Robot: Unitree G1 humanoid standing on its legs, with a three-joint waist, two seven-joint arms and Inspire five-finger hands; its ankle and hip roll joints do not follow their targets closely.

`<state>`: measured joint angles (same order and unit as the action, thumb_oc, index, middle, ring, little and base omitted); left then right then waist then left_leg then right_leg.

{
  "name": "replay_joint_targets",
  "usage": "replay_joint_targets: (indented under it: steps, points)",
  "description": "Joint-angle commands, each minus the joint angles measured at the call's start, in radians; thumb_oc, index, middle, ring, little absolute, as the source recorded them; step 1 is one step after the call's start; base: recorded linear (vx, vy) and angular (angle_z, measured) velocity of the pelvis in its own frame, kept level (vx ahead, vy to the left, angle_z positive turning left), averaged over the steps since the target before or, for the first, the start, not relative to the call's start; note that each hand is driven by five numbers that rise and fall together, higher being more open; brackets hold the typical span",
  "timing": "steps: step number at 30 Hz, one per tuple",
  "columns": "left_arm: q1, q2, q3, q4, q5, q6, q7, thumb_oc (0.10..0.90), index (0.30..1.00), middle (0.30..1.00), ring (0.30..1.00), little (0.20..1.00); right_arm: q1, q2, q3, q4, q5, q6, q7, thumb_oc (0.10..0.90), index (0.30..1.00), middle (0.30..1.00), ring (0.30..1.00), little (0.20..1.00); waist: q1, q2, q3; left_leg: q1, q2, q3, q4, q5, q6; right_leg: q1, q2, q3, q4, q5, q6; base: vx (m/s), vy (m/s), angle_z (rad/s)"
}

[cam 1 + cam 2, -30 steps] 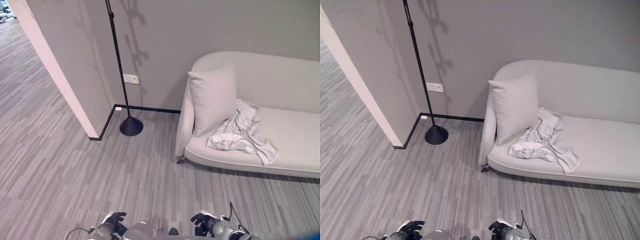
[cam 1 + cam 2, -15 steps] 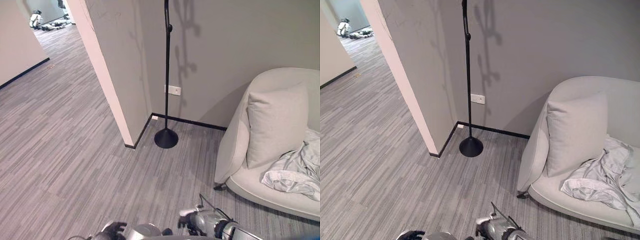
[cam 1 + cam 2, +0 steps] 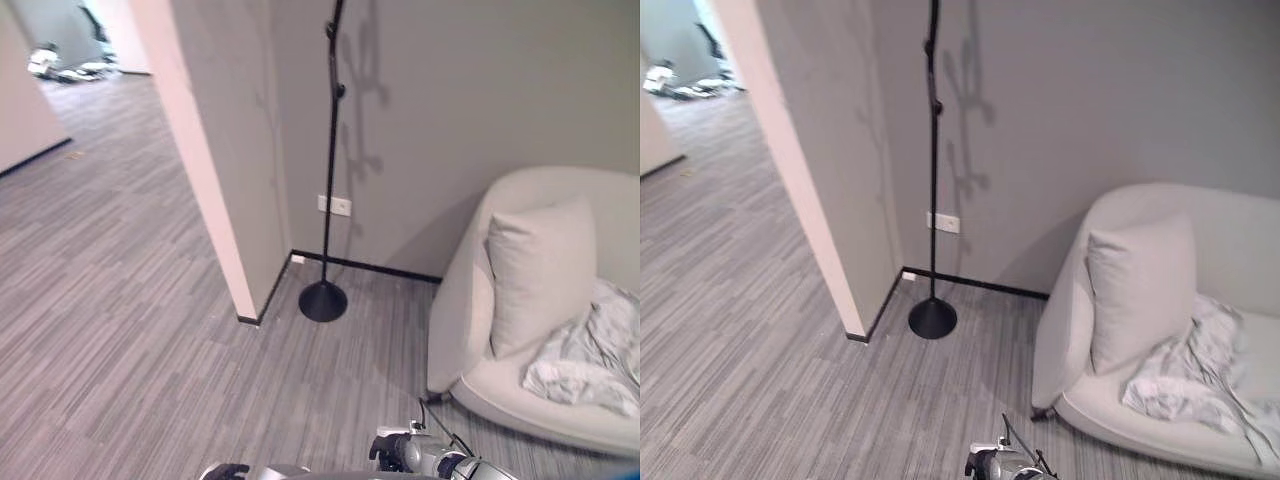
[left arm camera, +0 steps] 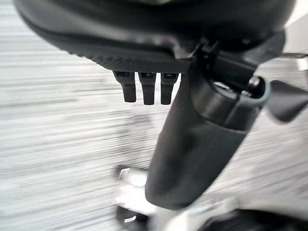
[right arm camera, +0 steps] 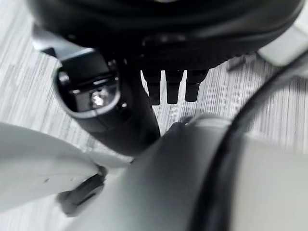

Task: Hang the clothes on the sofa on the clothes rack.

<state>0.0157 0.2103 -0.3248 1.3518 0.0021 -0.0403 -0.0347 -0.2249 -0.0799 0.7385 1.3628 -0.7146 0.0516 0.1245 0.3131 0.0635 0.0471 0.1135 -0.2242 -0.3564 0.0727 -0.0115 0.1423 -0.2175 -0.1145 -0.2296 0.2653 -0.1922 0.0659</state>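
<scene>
A crumpled pale grey garment (image 3: 590,362) lies on the seat of a light sofa (image 3: 463,300) at the right, beside a matching cushion (image 3: 540,272). The clothes rack is a thin black pole (image 3: 332,150) on a round black base (image 3: 323,301), standing by the wall left of the sofa. Both hands hang low and far from the garment and the rack. My left hand (image 3: 226,471) and right hand (image 3: 396,451) show at the bottom edge. In the wrist views the left hand (image 4: 192,144) and right hand (image 5: 130,115) have relaxed fingers and hold nothing.
A wall corner (image 3: 215,200) juts out left of the rack, with a corridor of grey striped carpet (image 3: 120,300) opening beyond it. A white wall outlet (image 3: 341,206) sits behind the pole. Some objects (image 3: 58,62) lie at the corridor's far end.
The camera has swung left and tilted up, so the sofa and garment now sit at the right edge and the corridor has come into view. Nothing in the room moved.
</scene>
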Motion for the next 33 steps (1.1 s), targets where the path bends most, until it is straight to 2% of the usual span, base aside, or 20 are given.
replay_joint_targets:
  steps: [1, 4, 5, 6, 7, 8, 10, 12, 13, 14, 16, 17, 18, 19, 21, 22, 23, 24, 28, 33]
  points:
    - [-0.065, 0.019, 0.083, 0.085, -0.014, -0.04, 0.027, 0.8, 0.9, 0.9, 0.9, 0.9, 0.072, -0.093, -0.038, 0.143, 0.091, 0.044, 0.014, 0.8, 0.9, 0.9, 0.9, 0.9, 0.047, 0.03, 0.028, -0.002, 0.057, -0.132, -0.015, -0.089, -0.014, 0.135, -0.048, 0.119, -0.284, 0.279, -0.009, 0.2, -0.118, -0.26]
    - [-0.07, 0.04, 0.087, 0.108, -0.016, -0.044, 0.038, 0.8, 0.9, 0.9, 0.9, 0.9, 0.152, -0.132, -0.1, 0.162, 0.129, 0.041, 0.012, 0.8, 0.9, 0.9, 0.9, 0.9, 0.028, 0.004, 0.027, 0.011, 0.065, -0.209, 0.004, -0.093, -0.025, 0.144, -0.116, 0.238, -0.257, 0.379, -0.018, 0.28, -0.253, 0.05]
    - [-0.076, 0.05, 0.089, 0.115, -0.023, -0.046, 0.044, 0.8, 0.9, 0.9, 0.9, 0.9, 0.176, -0.148, -0.127, 0.165, 0.159, 0.041, 0.007, 0.8, 0.9, 0.9, 0.9, 0.9, 0.013, -0.024, 0.018, 0.018, 0.074, -0.243, -0.009, -0.088, -0.041, 0.166, -0.125, 0.282, -0.234, 0.377, -0.021, 0.24, -0.281, 0.46]
    - [-0.076, 0.05, 0.089, 0.115, -0.023, -0.046, 0.044, 0.8, 0.9, 0.9, 0.9, 0.9, 0.177, -0.148, -0.127, 0.165, 0.159, 0.041, 0.007, 0.8, 0.9, 0.9, 0.9, 0.9, 0.009, -0.026, 0.018, 0.016, 0.072, -0.247, -0.01, -0.085, -0.042, 0.165, -0.128, 0.279, -0.233, 0.378, -0.021, 0.35, -0.539, 0.92]
    - [-0.069, 0.084, 0.13, 0.127, -0.055, -0.051, 0.048, 0.8, 0.9, 0.9, 0.9, 0.9, 0.199, -0.16, -0.159, 0.171, 0.184, 0.038, 0.012, 0.8, 0.9, 0.9, 0.9, 0.9, -0.005, -0.076, 0.009, 0.029, 0.112, -0.276, -0.055, -0.067, -0.078, 0.195, -0.142, 0.24, -0.202, 0.339, -0.008, 0.45, -0.876, 1.48]
    - [-0.068, 0.112, 0.165, 0.127, -0.089, -0.057, 0.051, 0.8, 0.9, 0.9, 0.9, 0.9, 0.188, -0.165, -0.176, 0.165, 0.214, 0.028, 0.001, 0.8, 0.9, 0.9, 0.9, 0.9, -0.005, -0.114, -0.003, 0.034, 0.184, -0.272, -0.102, -0.069, -0.118, 0.219, -0.123, 0.151, -0.19, 0.221, 0.005, 0.54, -1.188, 1.52]
    - [-0.083, 0.109, 0.159, 0.115, -0.116, -0.067, 0.065, 0.8, 0.9, 0.9, 0.9, 0.9, 0.171, -0.172, -0.184, 0.172, 0.243, 0.024, -0.012, 0.8, 0.9, 0.9, 0.9, 0.9, -0.028, -0.14, 0.002, 0.015, 0.295, -0.269, -0.138, -0.013, -0.178, 0.2, -0.048, 0.113, -0.098, 0.082, -0.035, 0.32, -1.173, 1.01]
    - [-0.092, 0.106, 0.147, 0.109, -0.115, -0.07, 0.073, 0.8, 0.9, 0.9, 0.9, 0.9, 0.171, -0.174, -0.188, 0.178, 0.262, 0.02, -0.019, 0.8, 0.9, 0.9, 0.9, 0.9, -0.036, -0.145, 0.006, 0.003, 0.318, -0.274, -0.146, 0.015, -0.195, 0.198, -0.029, 0.095, -0.092, 0.071, -0.049, 0.09, -0.691, 0.88]
    - [-0.108, 0.098, 0.124, 0.099, -0.116, -0.076, 0.082, 0.8, 0.9, 0.9, 0.9, 0.9, 0.161, -0.19, -0.193, 0.17, 0.307, 0.011, -0.038, 0.8, 0.9, 0.9, 0.9, 0.9, -0.049, -0.168, 0.022, -0.05, 0.329, -0.257, -0.131, 0.128, -0.208, 0.207, -0.009, 0.075, -0.114, 0.079, -0.068, 0.02, -0.566, 0.5]
    - [-0.114, 0.099, 0.12, 0.094, -0.121, -0.077, 0.089, 0.8, 0.9, 0.9, 0.9, 0.9, 0.158, -0.195, -0.19, 0.168, 0.321, 0.007, -0.042, 0.8, 0.9, 0.9, 0.9, 0.9, -0.057, -0.176, 0.03, -0.077, 0.327, -0.238, -0.118, 0.173, -0.198, 0.211, 0.001, 0.073, -0.118, 0.077, -0.076, 0.06, -0.738, 1.02]
    - [-0.121, 0.103, 0.119, 0.094, -0.115, -0.067, 0.093, 0.8, 0.9, 0.9, 0.9, 0.9, 0.142, -0.206, -0.185, 0.156, 0.341, 0.003, -0.042, 0.8, 0.9, 0.9, 0.9, 0.9, -0.074, -0.194, 0.036, -0.104, 0.345, -0.114, -0.121, 0.198, -0.166, 0.234, 0.014, 0.046, -0.142, 0.071, -0.094, 0.09, -0.43, 1.21]
    - [-0.122, 0.103, 0.119, 0.094, -0.115, -0.067, 0.093, 0.8, 0.9, 0.9, 0.9, 0.9, 0.141, -0.207, -0.185, 0.156, 0.341, 0.003, -0.042, 0.8, 0.9, 0.9, 0.9, 0.9, -0.075, -0.194, 0.036, -0.105, 0.344, -0.114, -0.123, 0.201, -0.166, 0.235, 0.013, 0.046, -0.146, 0.074, -0.093, 0.08, -0.397, 0.41]
    - [-0.123, 0.102, 0.114, 0.088, -0.104, -0.066, 0.086, 0.8, 0.9, 0.9, 0.9, 0.9, 0.138, -0.21, -0.171, 0.157, 0.343, 0.003, -0.032, 0.8, 0.9, 0.9, 0.9, 0.9, -0.074, -0.197, 0.035, -0.118, 0.292, -0.051, -0.083, 0.123, -0.137, 0.251, 0.02, 0.035, -0.194, 0.093, -0.089, 0.1, -0.287, -0.11]
    - [-0.121, 0.098, 0.111, 0.09, -0.099, -0.067, 0.079, 0.8, 0.9, 0.9, 0.9, 0.9, 0.134, -0.211, -0.172, 0.159, 0.357, 0.003, -0.027, 0.8, 0.9, 0.9, 0.9, 0.9, -0.068, -0.189, 0.026, -0.116, 0.227, -0.064, -0.055, 0.054, -0.121, 0.263, 0.022, 0.035, -0.227, 0.107, -0.078, 0.16, -0.333, -0.4]
    - [-0.112, 0.087, 0.103, 0.095, -0.084, -0.067, 0.066, 0.8, 0.9, 0.9, 0.9, 0.9, 0.129, -0.204, -0.165, 0.159, 0.36, 0.005, -0.025, 0.8, 0.9, 0.9, 0.9, 0.9, -0.066, -0.173, 0.009, -0.097, 0.148, -0.07, -0.032, -0.028, -0.096, 0.278, 0.028, 0.04, -0.252, 0.116, -0.069, 0.16, -0.097, -0.35]
    - [-0.111, 0.086, 0.103, 0.094, -0.084, -0.067, 0.066, 0.8, 0.9, 0.9, 0.9, 0.9, 0.129, -0.204, -0.164, 0.159, 0.361, 0.005, -0.025, 0.8, 0.9, 0.9, 0.9, 0.9, -0.065, -0.173, 0.01, -0.098, 0.146, -0.068, -0.023, -0.035, -0.094, 0.281, 0.028, 0.041, -0.254, 0.116, -0.069, 0.18, -0.023, -0.19]
    - [-0.099, 0.071, 0.071, 0.099, -0.047, -0.062, 0.053, 0.8, 0.9, 0.9, 0.9, 0.9, 0.118, -0.195, -0.145, 0.157, 0.349, 0.008, -0.028, 0.8, 0.9, 0.9, 0.9, 0.9, -0.051, -0.149, -0.007, -0.073, 0.06, -0.136, 0.013, -0.075, -0.073, 0.276, 0.046, 0.082, -0.241, 0.117, -0.066, 0.14, -0.005, -0.09]
    - [-0.093, 0.062, 0.057, 0.101, -0.028, -0.063, 0.048, 0.8, 0.9, 0.9, 0.9, 0.9, 0.113, -0.19, -0.135, 0.152, 0.342, 0.007, -0.027, 0.8, 0.9, 0.9, 0.9, 0.9, -0.038, -0.135, -0.009, -0.068, 0.019, -0.173, 0.032, -0.093, -0.061, 0.264, 0.062, 0.11, -0.222, 0.111, -0.065, 0.15, -0.023, -0.34]
    - [-0.074, 0.053, 0.059, 0.094, -0.03, -0.069, 0.042, 0.8, 0.9, 0.9, 0.9, 0.9, 0.088, -0.169, -0.113, 0.122, 0.325, -0.002, -0.038, 0.8, 0.9, 0.9, 0.9, 0.9, -0.011, -0.1, -0.009, -0.026, 0.016, -0.166, -0.026, -0.101, -0.014, 0.228, 0.106, 0.135, -0.149, 0.085, -0.058, 0.06, -0.018, -0.69]
    - [-0.071, 0.068, 0.095, 0.085, -0.042, -0.068, 0.053, 0.8, 0.9, 0.9, 0.9, 0.9, 0.08, -0.131, -0.079, 0.084, 0.294, -0.012, -0.036, 0.8, 0.9, 0.9, 0.9, 0.9, 0.0, -0.095, 0.01, 0.02, 0.035, -0.134, -0.101, -0.087, 0.006, 0.105, 0.05, 0.074, 0.177, 0.099, 0.023, 0.03, 0.026, -0.49]
